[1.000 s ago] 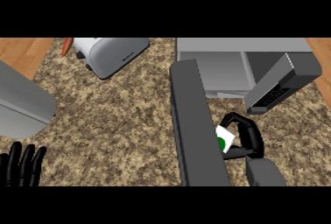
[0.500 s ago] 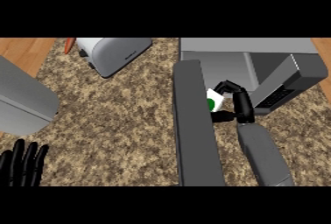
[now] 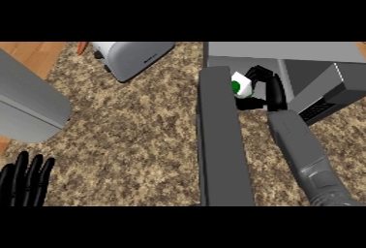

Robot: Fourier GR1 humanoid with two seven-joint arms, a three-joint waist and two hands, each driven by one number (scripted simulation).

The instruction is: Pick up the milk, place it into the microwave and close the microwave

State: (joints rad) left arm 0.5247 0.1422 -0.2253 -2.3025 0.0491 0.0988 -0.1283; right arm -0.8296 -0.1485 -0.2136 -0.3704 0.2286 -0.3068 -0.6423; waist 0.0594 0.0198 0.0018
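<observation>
Since half a second ago the milk (image 3: 240,85) has travelled up the view with the right hand (image 3: 272,95), from beside the middle of the open door to its far end, at the mouth of the microwave (image 3: 286,51). It is a small white carton with a green mark on the side that shows. It sits just to the right of the top end of the door (image 3: 223,145), in front of the dark cavity. Whether it has crossed the threshold cannot be told from this steep angle. Black fingers (image 3: 260,73) curl over the carton from above and the thumb hooks under it, so the right hand is wrapped round the milk and hides its right side. The grey right forearm (image 3: 304,155) runs down to the view's lower edge, alongside the door.

The door stands open as a long dark grey slab reaching from the microwave down the middle of the view. The microwave's pale grey top lies along the upper right.

At the lower left corner the left hand (image 3: 25,180) rests with its fingers straight, pointing up and a little spread, holding nothing, well apart from the milk. Speckled brown bench (image 3: 143,135) fills the space between. A silver toaster (image 3: 133,56) stands near the top edge, left of the microwave, and a plain grey block (image 3: 28,104) lies at the left edge above the left hand.
</observation>
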